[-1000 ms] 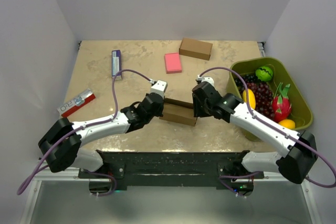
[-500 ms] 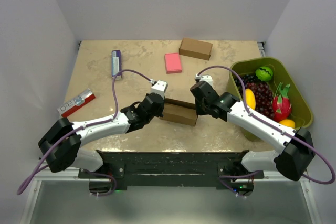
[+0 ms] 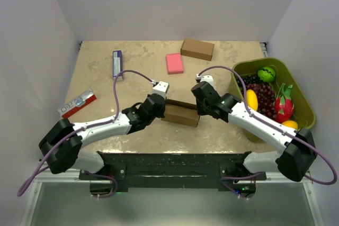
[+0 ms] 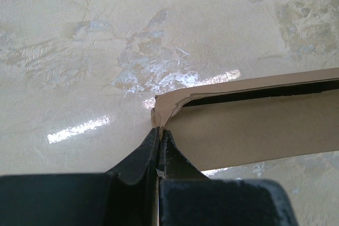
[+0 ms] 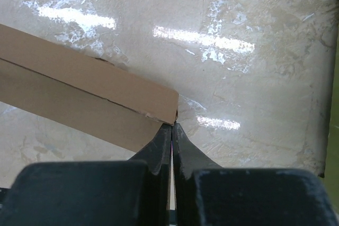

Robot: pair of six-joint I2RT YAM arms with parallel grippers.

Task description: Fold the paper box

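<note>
The paper box (image 3: pixel 180 114) is a partly folded brown carton with its walls standing up, lying on the table between my two grippers. My left gripper (image 3: pixel 162 105) is shut on its left end. In the left wrist view the fingertips (image 4: pixel 159 130) pinch a crumpled corner flap, and the box (image 4: pixel 254 128) runs off to the right. My right gripper (image 3: pixel 198 107) is at the right end. In the right wrist view its jaws (image 5: pixel 173 126) are closed right at the box's (image 5: pixel 90 99) end corner and seem to pinch its thin edge.
A pink block (image 3: pixel 174 63) and a ready-made brown box (image 3: pixel 197 49) lie at the back. A green bin (image 3: pixel 239 69) of toy fruit stands on the right. A purple pack (image 3: pixel 117 64) and a red-white packet (image 3: pixel 78 103) lie on the left.
My right arm has shifted slightly left and away, closer to the box's right end. The left arm and the box have not visibly moved.
</note>
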